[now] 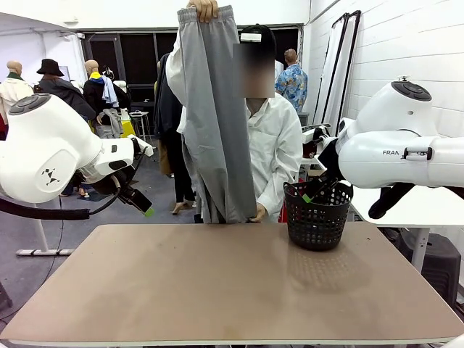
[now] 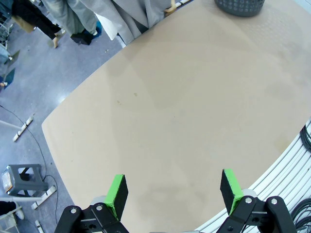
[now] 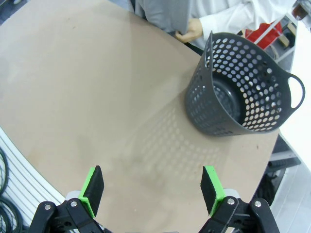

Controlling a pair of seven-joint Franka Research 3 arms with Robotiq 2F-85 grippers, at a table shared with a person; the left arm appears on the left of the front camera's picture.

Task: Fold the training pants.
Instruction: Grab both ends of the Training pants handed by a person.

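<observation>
Fingers of the robot's left hand stand wide apart with nothing between them, raised over the bare left side of the surface.

At the middle of the far edge a person holds the training pants up in the air. One of the person's hands grips the waistband high up, and the other steadies the leg ends just at the surface's edge. The pants hang lengthwise and none of the fabric lies flat on the surface yet.

On the right, the robot's right hand is equally wide and empty, hovering close to a dark perforated basket that stands on the far right of the surface.

Several things could go wrong from here:
- The soft cloth may land bunched or twisted when lowered, which would make any fold crooked.
- If it is laid too near the far edge, its own weight could drag it off.
- A reach made while the person's lower hand is at the hems risks pinching fingers rather than fabric.
- The right arm, swinging inward, could clip the basket and push it.
</observation>
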